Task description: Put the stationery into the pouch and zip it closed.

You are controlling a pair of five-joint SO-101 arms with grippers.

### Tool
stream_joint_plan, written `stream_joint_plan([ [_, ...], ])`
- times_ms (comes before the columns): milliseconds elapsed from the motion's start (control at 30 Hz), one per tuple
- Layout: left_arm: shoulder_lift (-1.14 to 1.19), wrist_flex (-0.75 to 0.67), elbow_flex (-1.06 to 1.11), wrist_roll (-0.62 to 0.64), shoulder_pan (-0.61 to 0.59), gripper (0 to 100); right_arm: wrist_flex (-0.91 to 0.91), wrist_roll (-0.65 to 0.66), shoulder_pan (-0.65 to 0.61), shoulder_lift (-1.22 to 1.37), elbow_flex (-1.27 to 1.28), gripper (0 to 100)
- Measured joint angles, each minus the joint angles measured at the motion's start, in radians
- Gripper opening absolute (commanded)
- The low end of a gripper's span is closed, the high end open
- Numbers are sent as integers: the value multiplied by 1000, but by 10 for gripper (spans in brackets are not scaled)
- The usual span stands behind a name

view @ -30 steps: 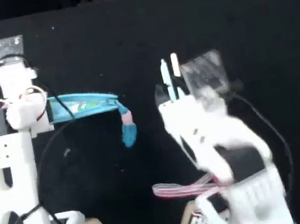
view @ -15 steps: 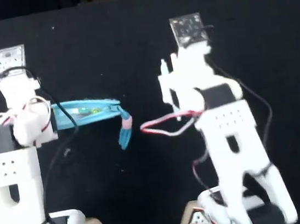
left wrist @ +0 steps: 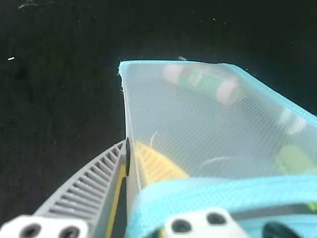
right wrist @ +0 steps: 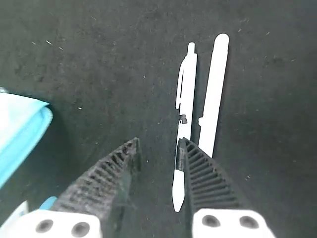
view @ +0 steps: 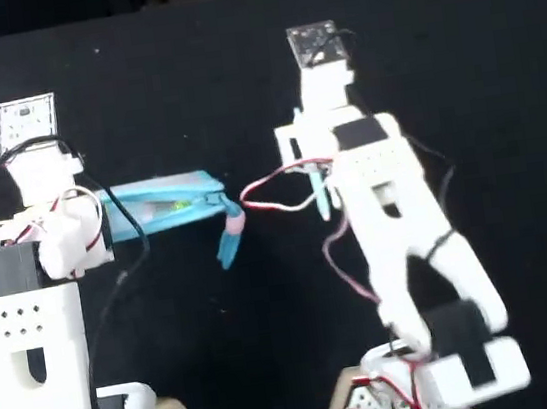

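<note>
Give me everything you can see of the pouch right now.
The pouch is a long, slim case with turquoise fabric edging and a translucent white mesh side. One end is clamped in the left gripper, and it stretches out from there over the black table. A pink and blue pull tab hangs from the far end. Through the mesh a green and pink item shows inside, with something yellow-green near it. I cannot tell whether the zip is open.
</note>
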Motion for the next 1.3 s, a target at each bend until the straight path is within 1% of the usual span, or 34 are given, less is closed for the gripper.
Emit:
stream_joint_plan([
  [167, 0, -3, 3, 0, 0, 30, -110, 0, 38, 132, -17, 128],
  [233, 0, -6, 5, 0, 0, 30, -127, 0, 63, 173, -49, 128],
  [367, 0, -8, 6, 0, 0, 30, -127, 0, 112, 255, -169, 128],
  [533, 0, -8, 6, 0, 0, 30, -78, 0, 114, 411, -373, 128],
  [800, 0, -8, 6, 0, 0, 30, -64, 0, 118, 697, -641, 128],
  [900, 0, -8, 6, 0, 0, 30, -23, 0, 133, 778, -735, 128],
  [1100, 0, -8, 6, 0, 0, 30, 124, 0, 157, 911, -961, 128],
  [1300, 0, -8, 6, 0, 0, 30, 238, 0, 158, 1077, -1175, 124],
])
